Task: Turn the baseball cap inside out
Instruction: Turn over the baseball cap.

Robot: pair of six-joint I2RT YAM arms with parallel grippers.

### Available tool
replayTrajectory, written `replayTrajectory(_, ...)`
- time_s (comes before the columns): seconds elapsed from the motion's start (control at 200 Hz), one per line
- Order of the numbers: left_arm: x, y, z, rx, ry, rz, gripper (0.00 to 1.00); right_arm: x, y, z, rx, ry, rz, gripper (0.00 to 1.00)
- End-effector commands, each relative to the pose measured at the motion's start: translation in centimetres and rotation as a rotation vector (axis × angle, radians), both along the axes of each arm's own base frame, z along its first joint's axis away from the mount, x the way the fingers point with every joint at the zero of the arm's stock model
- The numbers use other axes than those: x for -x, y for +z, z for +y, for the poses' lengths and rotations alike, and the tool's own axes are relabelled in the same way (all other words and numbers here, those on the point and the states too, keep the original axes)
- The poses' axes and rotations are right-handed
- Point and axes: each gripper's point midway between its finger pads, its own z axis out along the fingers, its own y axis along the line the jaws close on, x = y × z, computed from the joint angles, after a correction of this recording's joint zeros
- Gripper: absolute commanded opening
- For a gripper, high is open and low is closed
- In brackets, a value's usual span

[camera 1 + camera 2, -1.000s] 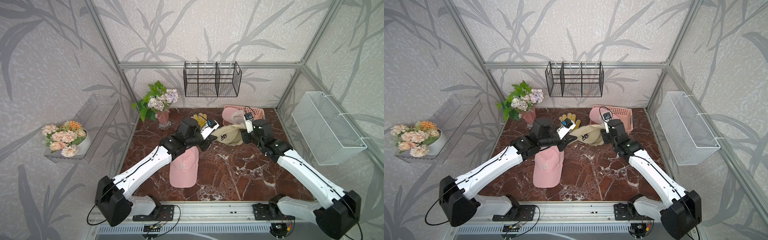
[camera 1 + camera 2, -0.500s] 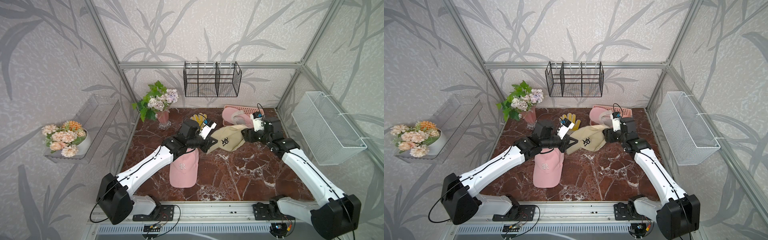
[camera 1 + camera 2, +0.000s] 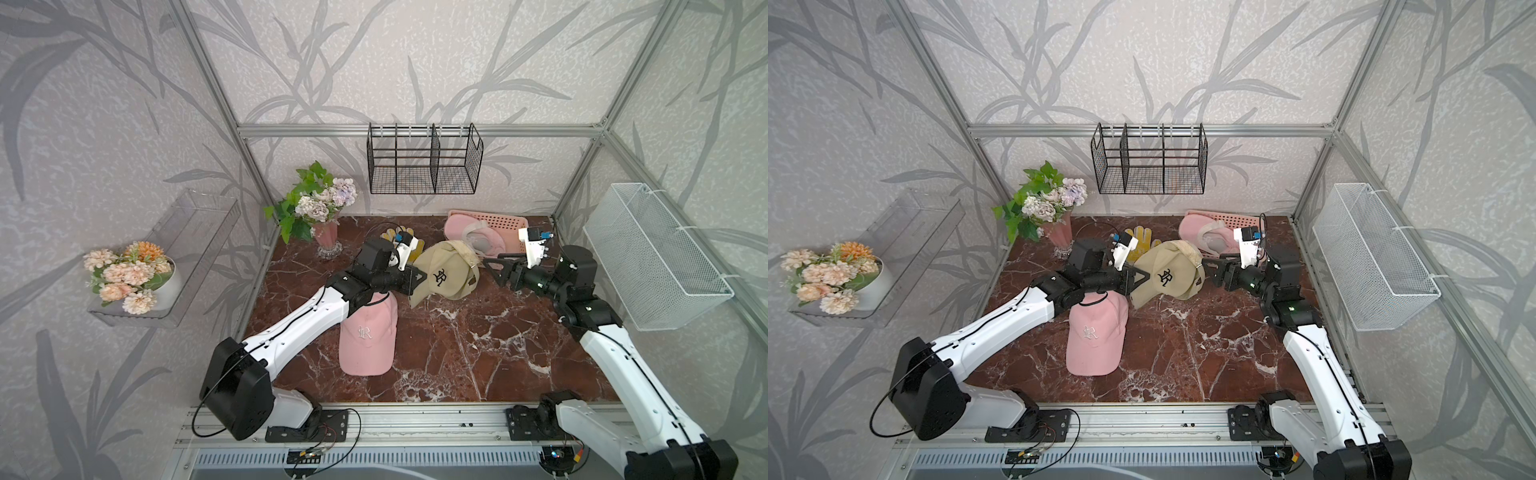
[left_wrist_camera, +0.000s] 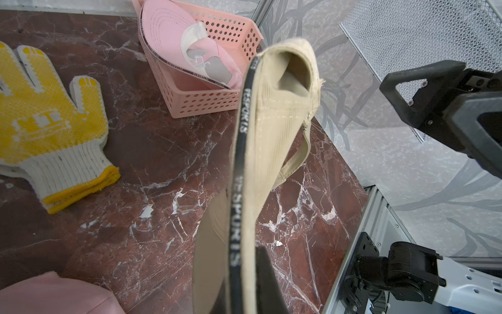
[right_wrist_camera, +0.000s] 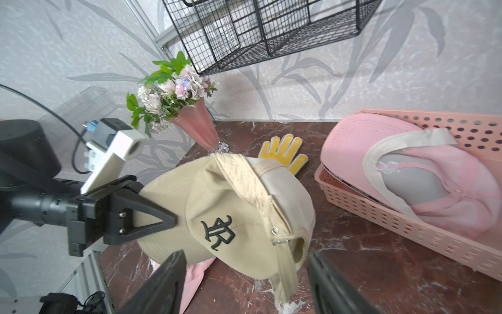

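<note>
Two grippers face each other across the beige cap [image 3: 446,274] in both top views. The left gripper [image 3: 415,277] is clenched on the brim and holds the cap up on its edge. I cannot tell whether the lower edge touches the table [image 3: 457,353]. The right gripper [image 3: 494,272] is released, its jaws apart, just beside the back of the cap and not touching it. A pink cap [image 3: 365,336] lies on the table under the left wrist.

From the left wrist, the beige cap [image 4: 252,152] runs away from the gripper, showing its black inner band. A yellow glove [image 4: 46,117] and a pink basket [image 4: 206,100] lie beyond it.

From the right wrist, the spread right gripper [image 5: 244,257] frames the strap side of the beige cap [image 5: 244,217]. The left gripper [image 5: 163,217] pinches the brim on the far side.
</note>
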Motion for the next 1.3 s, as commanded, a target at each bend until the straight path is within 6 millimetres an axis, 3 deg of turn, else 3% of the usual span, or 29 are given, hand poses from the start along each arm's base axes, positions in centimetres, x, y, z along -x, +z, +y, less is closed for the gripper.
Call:
replayTrajectory(0.0,-0.2,1.4,-0.2,0.063,0.021,0.0,0.0,2.1,1.7,1.9,-0.057,0.161,-0.032,0.74)
replayTrajectory(0.17,-0.3,2.4,-0.6,0.121,0.035,0.025,0.0,4.7,-0.3,4.3,-0.06,0.338,0.087,0.71)
replayTrajectory(0.29,-0.2,2.5,-0.9,0.134,0.027,0.042,0.0,5.3,-2.1,6.0,-0.004,0.376,0.132,0.68)
replayTrajectory(0.4,0.1,2.6,-1.2,0.145,0.002,0.048,0.0,3.9,-4.1,6.5,0.058,0.313,0.17,0.64)
replayTrajectory(0.525,0.3,2.7,-1.2,0.146,-0.009,0.043,0.0,0.0,-6.3,5.2,0.114,0.11,0.218,0.63)
replayTrajectory(0.705,0.7,2.9,-1.4,0.153,-0.036,0.041,0.0,-3.2,-8.2,4.0,0.156,-0.031,0.273,0.61)
replayTrajectory(1.115,1.2,2.8,-1.8,0.155,-0.08,0.043,0.0,-4.7,-9.3,3.4,0.16,-0.097,0.273,0.69)
replayTrajectory(1.295,1.6,3.4,-2.1,0.179,-0.112,0.042,0.0,-4.8,-9.3,4.1,0.152,-0.055,0.264,0.7)
